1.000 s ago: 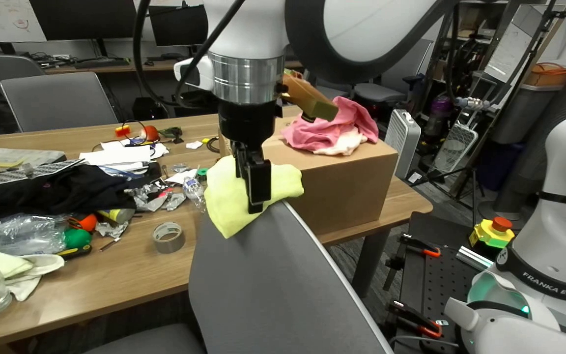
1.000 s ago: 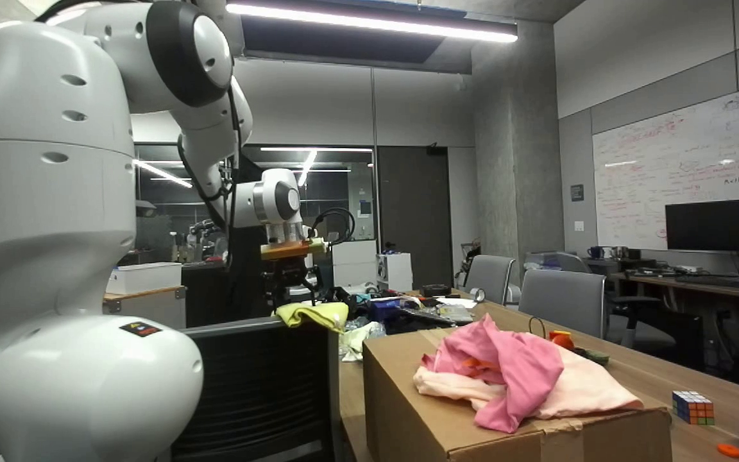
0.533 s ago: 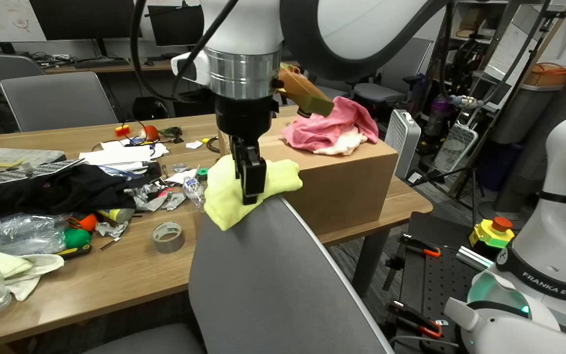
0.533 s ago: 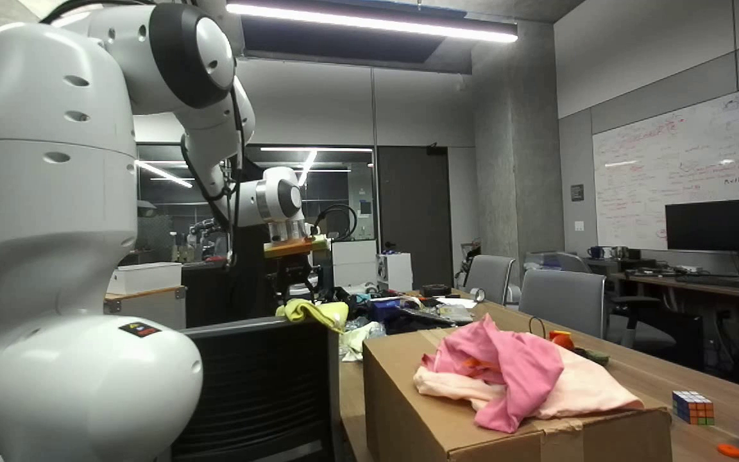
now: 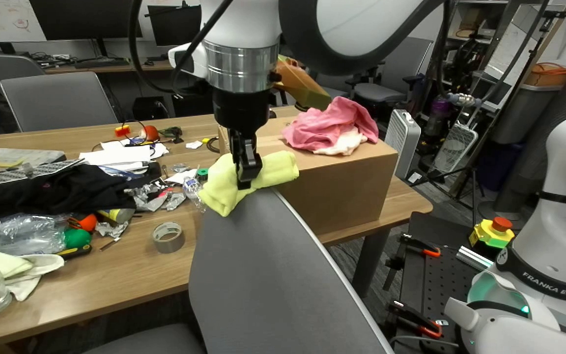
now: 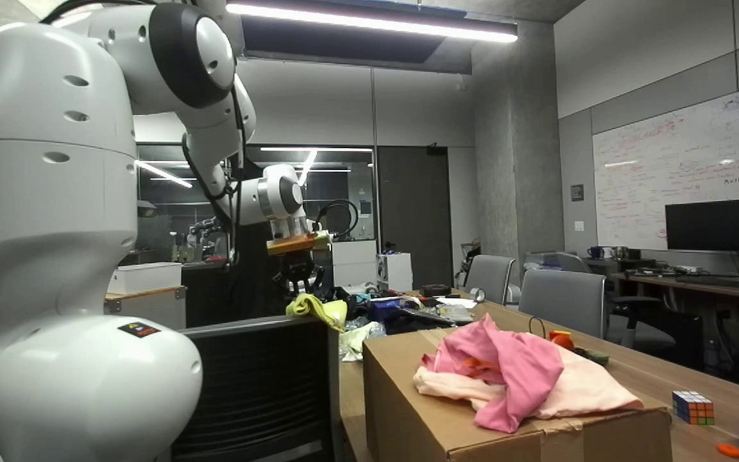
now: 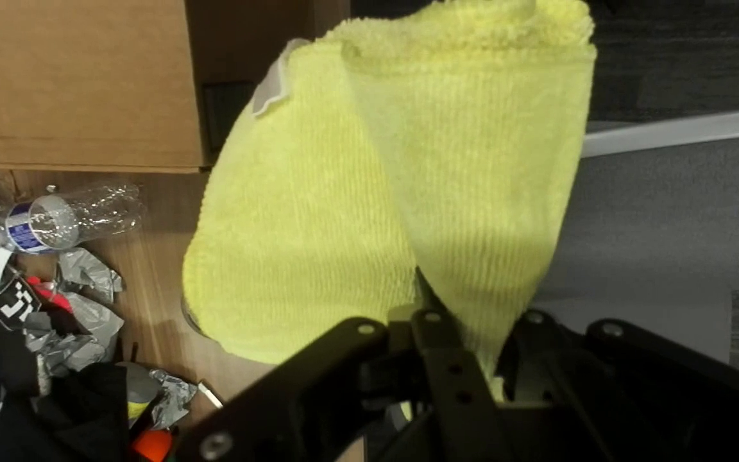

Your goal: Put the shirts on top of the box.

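Note:
A towel-like yellow shirt (image 5: pixel 278 169) lies over the chair's top edge, bunched up under my gripper (image 5: pixel 246 180). In the wrist view a fold of the yellow shirt (image 7: pixel 318 212) runs up between the fingers, which are shut on it. Whether it still rests on the chair under the fingers is hidden. The cardboard box (image 5: pixel 347 191) stands on the table just beyond, to the upper left of the gripper in that view. A crumpled pink shirt (image 6: pixel 523 378) and a peach cloth (image 6: pixel 591 388) lie on top of the box.
The grey chair back (image 5: pixel 268 275) stands upright below the gripper, close to the table. Clutter lies on the table, including a tape roll (image 5: pixel 168 237), a plastic bottle (image 7: pixel 55 221), a black garment (image 5: pixel 52 196) and pale cloths (image 5: pixel 3 265). A puzzle cube (image 6: pixel 693 408) sits beyond the box.
My gripper has closed on the yellow shirt and shifted slightly up and left in an exterior view. The shirt has gathered, and its hanging corner has risen. The box and pink shirt have not moved.

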You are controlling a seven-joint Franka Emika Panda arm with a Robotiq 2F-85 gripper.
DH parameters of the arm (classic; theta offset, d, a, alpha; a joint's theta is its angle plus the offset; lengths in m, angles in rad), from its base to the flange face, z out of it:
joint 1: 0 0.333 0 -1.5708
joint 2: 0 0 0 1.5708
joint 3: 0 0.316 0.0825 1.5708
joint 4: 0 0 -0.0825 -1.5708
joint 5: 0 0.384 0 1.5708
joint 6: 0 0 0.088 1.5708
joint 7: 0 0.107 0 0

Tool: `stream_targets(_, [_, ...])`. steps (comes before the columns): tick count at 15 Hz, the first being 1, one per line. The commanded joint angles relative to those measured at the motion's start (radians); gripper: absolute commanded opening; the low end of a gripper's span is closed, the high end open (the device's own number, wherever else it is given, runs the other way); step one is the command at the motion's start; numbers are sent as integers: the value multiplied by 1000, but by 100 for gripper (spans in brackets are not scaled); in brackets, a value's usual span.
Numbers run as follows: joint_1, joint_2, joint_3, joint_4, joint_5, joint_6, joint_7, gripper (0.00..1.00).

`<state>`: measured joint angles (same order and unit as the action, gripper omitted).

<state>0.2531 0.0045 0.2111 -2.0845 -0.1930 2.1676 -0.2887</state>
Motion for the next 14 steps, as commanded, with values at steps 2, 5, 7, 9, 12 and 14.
stream_targets(2, [-4, -13, 12, 25, -57, -28, 14, 5])
stream_targets(5, [-3, -77, 16, 36, -114, -45, 39, 6])
stream_targets(7, [-6, -123, 15, 52, -135, -63, 43, 6])
stream_targets(9, [-13, -162, 13, 73, -159, -83, 59, 6])
stream_targets(12, [-28, -203, 6, 109, -169, -129, 53, 6])
stream_targets(14, [-39, -220, 3, 128, -178, -154, 50, 6])
